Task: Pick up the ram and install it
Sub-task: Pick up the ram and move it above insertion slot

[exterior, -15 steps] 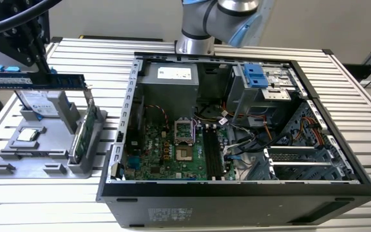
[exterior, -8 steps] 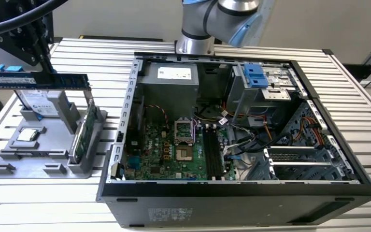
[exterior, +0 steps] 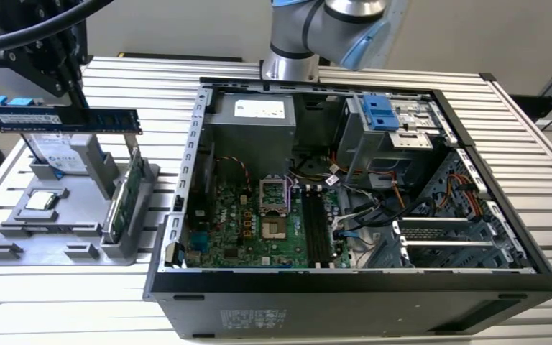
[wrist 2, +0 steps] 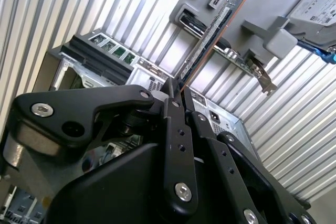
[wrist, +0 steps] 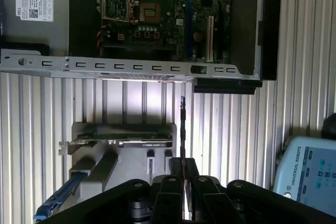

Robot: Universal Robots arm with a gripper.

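The open computer case rests on the slatted table, motherboard exposed. Beside it, at the exterior view's left, stands the grey parts holder. Above that holder my gripper is clamped on the ram, which I hold level and lengthwise.

one ram, one gripper, one open computer case, one grey holder, one hard drive, one green card.
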